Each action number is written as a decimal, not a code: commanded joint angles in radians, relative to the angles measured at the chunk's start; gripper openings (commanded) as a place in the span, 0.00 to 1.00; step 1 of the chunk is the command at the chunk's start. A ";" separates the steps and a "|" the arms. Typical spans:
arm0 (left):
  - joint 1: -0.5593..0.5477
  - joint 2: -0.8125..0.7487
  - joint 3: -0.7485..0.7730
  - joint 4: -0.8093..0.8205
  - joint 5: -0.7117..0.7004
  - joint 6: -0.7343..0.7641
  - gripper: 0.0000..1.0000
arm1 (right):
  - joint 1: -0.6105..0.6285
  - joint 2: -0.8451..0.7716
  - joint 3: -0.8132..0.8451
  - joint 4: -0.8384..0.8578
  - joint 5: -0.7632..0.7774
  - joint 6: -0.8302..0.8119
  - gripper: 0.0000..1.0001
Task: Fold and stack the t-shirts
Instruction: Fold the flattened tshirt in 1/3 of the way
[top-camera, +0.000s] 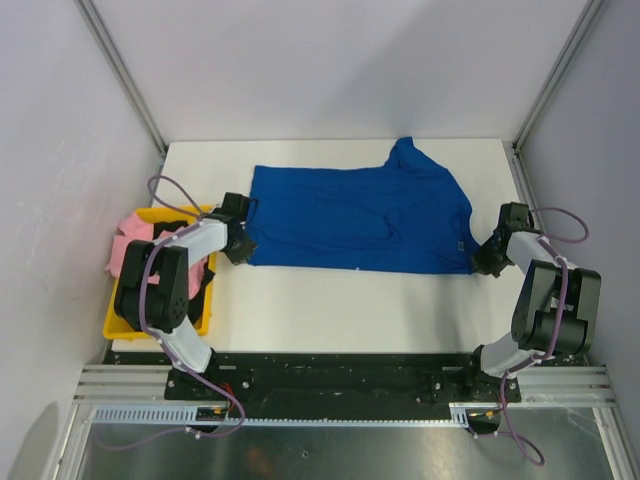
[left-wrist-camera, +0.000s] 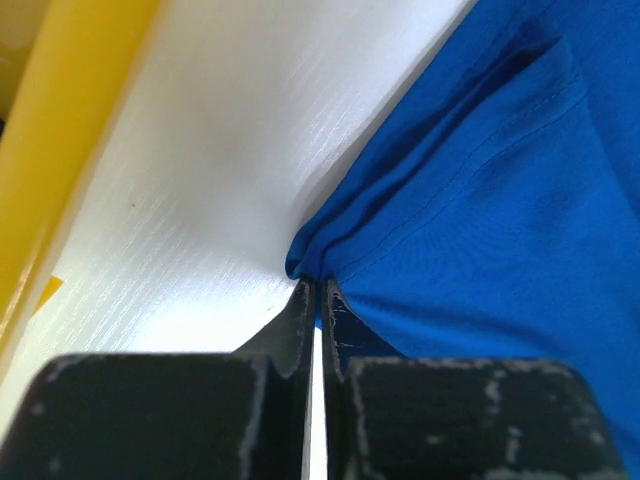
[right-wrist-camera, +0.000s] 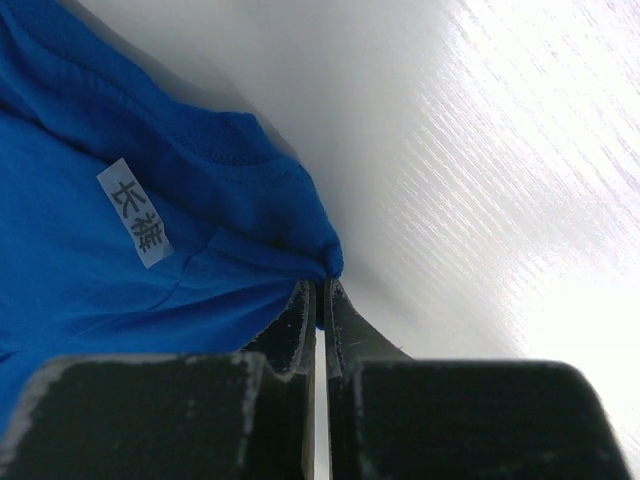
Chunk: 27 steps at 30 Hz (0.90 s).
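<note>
A royal-blue t-shirt (top-camera: 360, 215) lies spread across the white table, one sleeve (top-camera: 408, 155) pointing to the back. My left gripper (top-camera: 243, 250) is shut on its near left corner (left-wrist-camera: 305, 262), where the cloth bunches at the fingertips. At the near right corner my right gripper (top-camera: 484, 262) is shut on the collar edge (right-wrist-camera: 325, 255), beside a small white label (right-wrist-camera: 135, 212). A pink t-shirt (top-camera: 130, 245) sits in the yellow bin, partly behind the left arm. The black one is mostly hidden, only dark cloth (top-camera: 203, 290) showing in the bin.
The yellow bin (top-camera: 115, 322) stands at the table's left edge, its wall (left-wrist-camera: 50, 150) close beside the left gripper. Grey enclosure walls and metal posts (top-camera: 120, 70) ring the table. Bare white tabletop (top-camera: 340, 310) lies between the shirt and the arm bases.
</note>
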 joint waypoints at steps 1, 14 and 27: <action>-0.011 -0.035 -0.036 -0.029 -0.079 -0.032 0.00 | -0.022 0.011 0.040 -0.045 0.013 -0.012 0.00; -0.017 -0.342 -0.266 -0.149 -0.146 -0.138 0.00 | -0.048 -0.142 -0.006 -0.254 0.042 0.013 0.00; -0.016 -0.586 -0.396 -0.310 -0.107 -0.263 0.00 | -0.066 -0.225 -0.041 -0.460 0.003 0.109 0.14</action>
